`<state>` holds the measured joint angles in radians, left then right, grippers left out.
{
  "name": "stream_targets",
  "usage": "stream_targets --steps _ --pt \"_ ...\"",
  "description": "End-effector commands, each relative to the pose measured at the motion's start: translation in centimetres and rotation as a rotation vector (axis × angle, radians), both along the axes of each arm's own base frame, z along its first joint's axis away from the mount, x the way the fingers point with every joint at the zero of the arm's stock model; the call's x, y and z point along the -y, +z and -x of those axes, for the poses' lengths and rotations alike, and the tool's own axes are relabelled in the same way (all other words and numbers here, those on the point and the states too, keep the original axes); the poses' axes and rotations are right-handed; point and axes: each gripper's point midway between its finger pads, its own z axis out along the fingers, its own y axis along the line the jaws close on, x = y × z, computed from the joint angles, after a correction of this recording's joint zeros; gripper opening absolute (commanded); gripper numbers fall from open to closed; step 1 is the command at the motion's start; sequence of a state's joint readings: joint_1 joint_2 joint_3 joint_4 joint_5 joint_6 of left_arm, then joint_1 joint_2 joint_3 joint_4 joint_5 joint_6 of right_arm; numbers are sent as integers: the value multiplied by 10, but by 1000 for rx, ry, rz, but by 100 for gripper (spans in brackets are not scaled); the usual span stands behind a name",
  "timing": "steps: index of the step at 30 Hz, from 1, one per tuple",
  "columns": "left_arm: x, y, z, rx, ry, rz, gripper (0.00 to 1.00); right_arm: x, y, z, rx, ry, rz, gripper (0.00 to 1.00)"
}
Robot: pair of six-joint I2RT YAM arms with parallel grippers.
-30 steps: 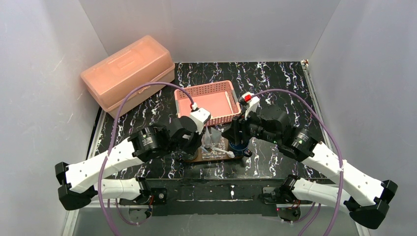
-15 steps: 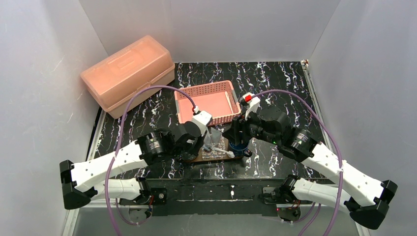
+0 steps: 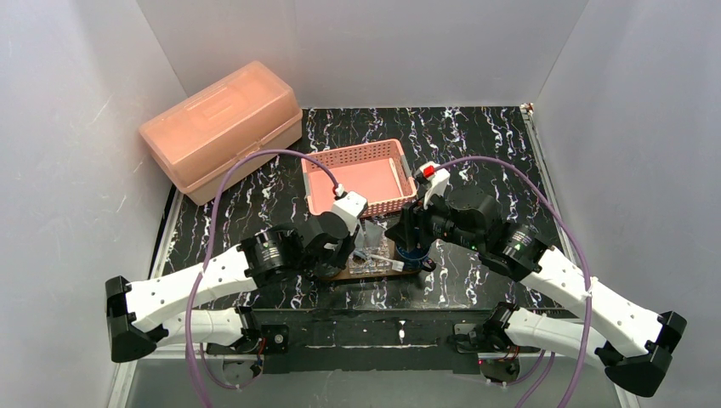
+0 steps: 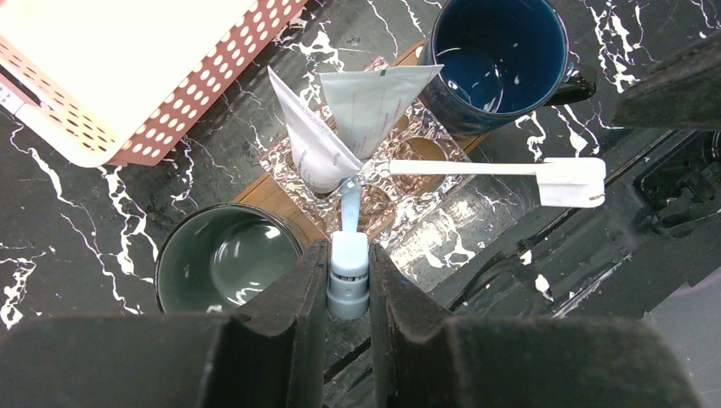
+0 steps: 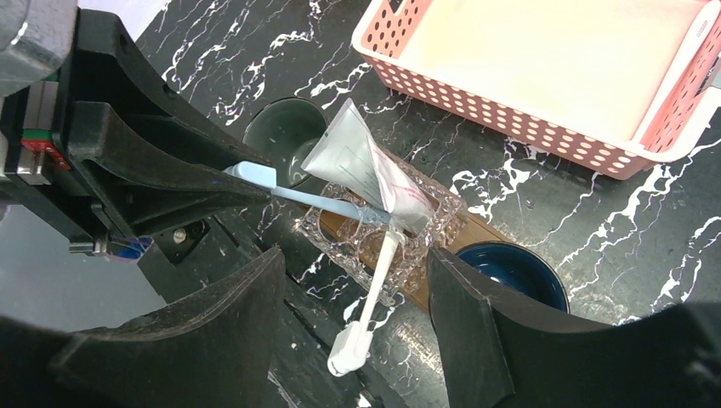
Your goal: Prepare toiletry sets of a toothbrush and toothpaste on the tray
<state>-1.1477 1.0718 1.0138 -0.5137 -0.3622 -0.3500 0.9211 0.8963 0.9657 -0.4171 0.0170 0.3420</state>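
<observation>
From above, the tray [image 3: 342,274] lies near, in the middle. Left wrist: my left gripper [image 4: 349,270] pinches a blue brush [image 4: 348,212], its end in the clear box [image 4: 429,204] with two tubes [image 4: 374,98]. Right wrist: my right gripper [image 5: 355,259] is spread above a white brush [image 5: 374,287].

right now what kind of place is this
Probably a robot test cell, not a real bathroom: plain white walls box in a black marbled table, and the left tool holds a light blue toothbrush by staged toothpaste tubes.
</observation>
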Motion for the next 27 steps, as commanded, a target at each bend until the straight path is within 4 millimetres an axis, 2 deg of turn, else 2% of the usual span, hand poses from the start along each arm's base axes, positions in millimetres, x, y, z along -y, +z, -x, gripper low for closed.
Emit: stream_targets --steps 1,10,13,16,27 --pt "-3 -1 -3 18 24 5 0 -1 10 -2 24 -11 -43 71" --pt "-3 -3 2 8 -4 10 1 -1 7 -1 20 -9 -38 73" --pt "-2 -3 4 2 -16 12 8 -1 5 -1 17 -8 -37 74" --pt "-2 -3 5 3 -28 10 22 0 4 -1 17 -9 -36 75" --pt "-1 -1 10 -9 -60 0 38 0 4 -1 15 -8 -32 75"
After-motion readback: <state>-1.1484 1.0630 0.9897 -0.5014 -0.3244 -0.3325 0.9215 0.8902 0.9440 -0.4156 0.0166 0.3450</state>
